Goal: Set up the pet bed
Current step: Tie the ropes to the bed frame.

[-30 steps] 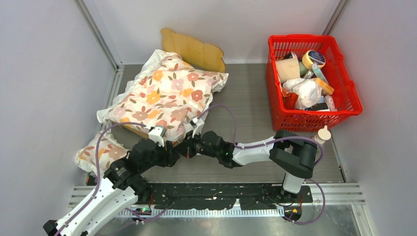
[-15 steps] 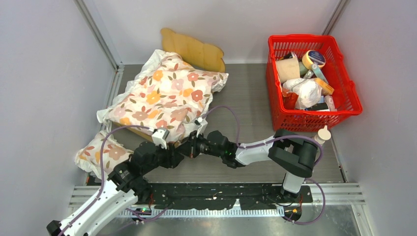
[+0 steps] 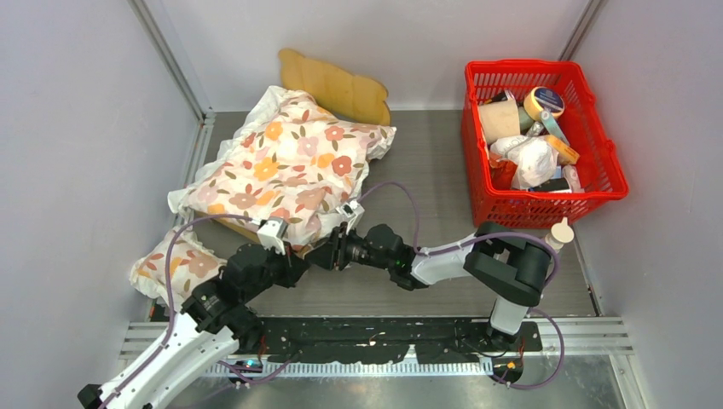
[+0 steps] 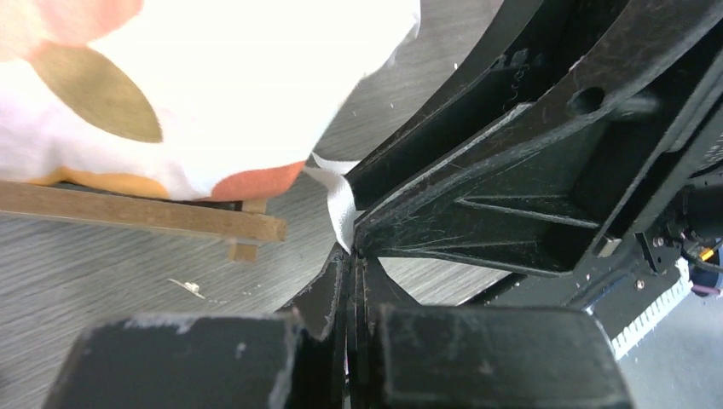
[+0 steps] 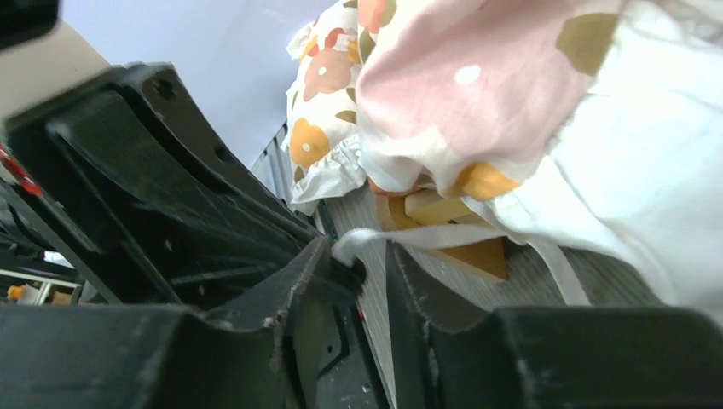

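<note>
The small light-wood pet bed [image 3: 337,85] with its scalloped headboard stood toward the far left corner of the grey table [image 3: 435,179]. A large white floral-print cushion [image 3: 290,166] covered nearly all of it. Only the headboard and a sliver of the near rail showed, and the sleeping surface was hidden.

At the cushion's near edge the two grippers met almost tip to tip. The left gripper [image 4: 351,256] was pressed closed on a narrow white fabric tie [image 4: 339,204] hanging from the cushion's corner. The right gripper [image 5: 358,260] stood slightly parted with the tie lying across the gap. Whether either of its pads pressed the tie could not be made out. From above, both sets of fingertips showed just off the cushion's near edge.

A smaller floral cushion [image 3: 170,268] lay at the near left edge, partly behind the left arm. A red plastic basket [image 3: 529,209] of jumbled items sat in the far right corner.
</note>
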Controlling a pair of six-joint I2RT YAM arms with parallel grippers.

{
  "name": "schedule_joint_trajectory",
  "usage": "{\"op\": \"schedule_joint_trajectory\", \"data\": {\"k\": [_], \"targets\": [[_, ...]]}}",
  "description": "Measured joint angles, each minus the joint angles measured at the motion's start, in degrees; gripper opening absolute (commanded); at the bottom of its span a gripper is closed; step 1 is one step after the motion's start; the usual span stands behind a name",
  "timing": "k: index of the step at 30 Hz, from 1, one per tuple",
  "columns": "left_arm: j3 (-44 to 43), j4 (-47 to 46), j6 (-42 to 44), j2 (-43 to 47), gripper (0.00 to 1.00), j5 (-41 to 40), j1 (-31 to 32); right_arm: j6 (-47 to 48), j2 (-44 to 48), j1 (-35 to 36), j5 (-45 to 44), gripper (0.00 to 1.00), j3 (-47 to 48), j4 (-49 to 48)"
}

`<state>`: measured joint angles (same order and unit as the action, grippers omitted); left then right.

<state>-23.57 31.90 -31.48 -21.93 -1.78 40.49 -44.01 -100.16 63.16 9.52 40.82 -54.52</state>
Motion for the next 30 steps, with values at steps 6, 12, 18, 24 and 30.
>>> {"op": "schedule_joint_trajectory", "data": {"k": [6, 12, 18, 24, 30], "targets": [[-3.3, 1.49, 0.9, 0.2, 0.0, -3.1, 0.0, 3.65, 1.86, -1.44, -1.38, 0.49, -4.94, -1.05], [-5.55, 2.25, 2.4, -1.57, 0.0, -5.44, 0.0, 14.34, -0.52, -1.51, -4.11, 0.54, -5.6, 0.39], [-5.55, 2.4, 2.36, -1.88, 0.0, -5.05, 0.0, 21.77, -5.68, -1.51, -6.99, 0.55, -2.08, 3.41], [-5.01, 2.6, 2.16, -0.35, 0.0, -3.65, 0.0, 26.23, -8.02, -1.84, -9.64, 0.12, 3.72, 8.09], [-4.98, 4.87, 1.03, -0.59, 0.0, -3.32, 0.04, 25.42, -8.28, -4.9, -10.82, 0.05, 7.48, 12.33]]}}
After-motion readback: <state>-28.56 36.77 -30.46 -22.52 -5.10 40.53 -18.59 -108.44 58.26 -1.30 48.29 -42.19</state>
